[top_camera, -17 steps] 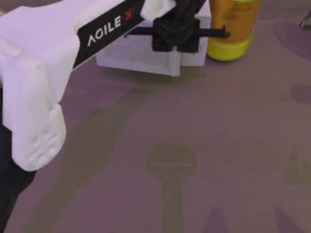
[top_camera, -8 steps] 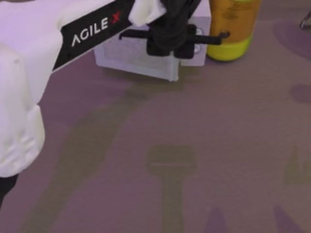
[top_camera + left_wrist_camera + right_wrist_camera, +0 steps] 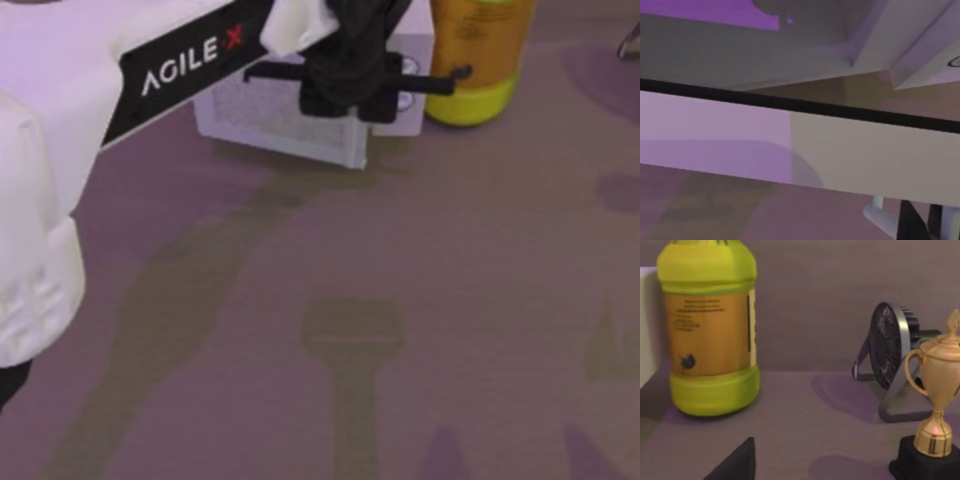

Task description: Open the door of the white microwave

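The white microwave [image 3: 416,40] stands at the back of the table. Its door [image 3: 270,112], with a grey mesh window, is swung a little way out, free edge toward the front. My left gripper [image 3: 350,92] hangs over the door's free edge and hides part of it. In the left wrist view the door [image 3: 850,150] crosses the middle of the picture, and its pale bar handle [image 3: 876,214] runs in between the black fingers [image 3: 912,225], shut on it. My right gripper [image 3: 805,476] is parked off to the right, open, with one black fingertip [image 3: 742,462] showing.
A yellow-green jar [image 3: 480,60] stands right of the microwave, almost touching it, also seen in the right wrist view as the jar [image 3: 710,330]. Farther right are a small black fan [image 3: 887,347] and a gold trophy [image 3: 935,390].
My left arm has drawn back toward the left, most of it before the last half second. The door's free edge has come a little farther out from the microwave.
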